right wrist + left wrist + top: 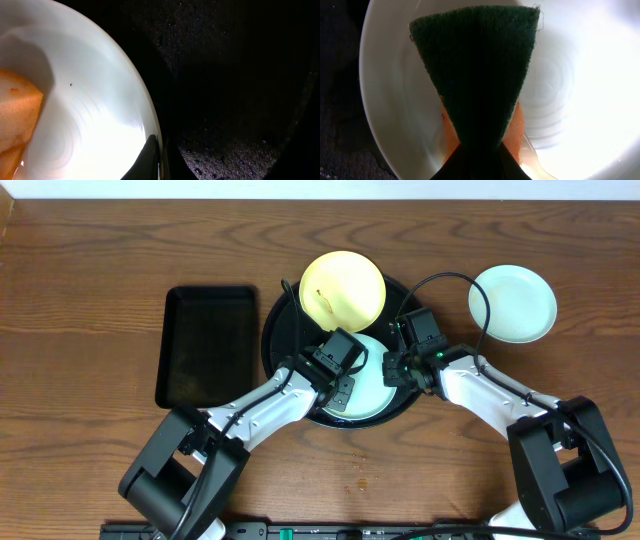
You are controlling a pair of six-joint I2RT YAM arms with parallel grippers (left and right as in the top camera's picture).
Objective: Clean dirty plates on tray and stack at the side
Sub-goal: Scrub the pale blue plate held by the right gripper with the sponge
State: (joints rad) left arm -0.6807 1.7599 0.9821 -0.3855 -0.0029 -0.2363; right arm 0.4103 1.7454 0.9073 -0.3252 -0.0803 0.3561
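Observation:
The round black tray (280,345) holds a pale yellow plate (343,287) at its far side and a mint-green plate (372,390) at its near side. My left gripper (347,385) is shut on a green-and-orange sponge (475,75), which is pinched into a fold over that mint-green plate (395,100). My right gripper (393,370) is shut on the same plate's right rim (159,150), one finger inside and one outside. In the right wrist view the sponge's orange side (15,115) shows at the left. A second mint-green plate (512,302) lies on the table to the right of the tray.
A smaller rectangular black tray (207,345) lies left of the round one. The wooden table (90,300) spreads around both. The round tray's black floor (225,100) carries scattered droplets or specks.

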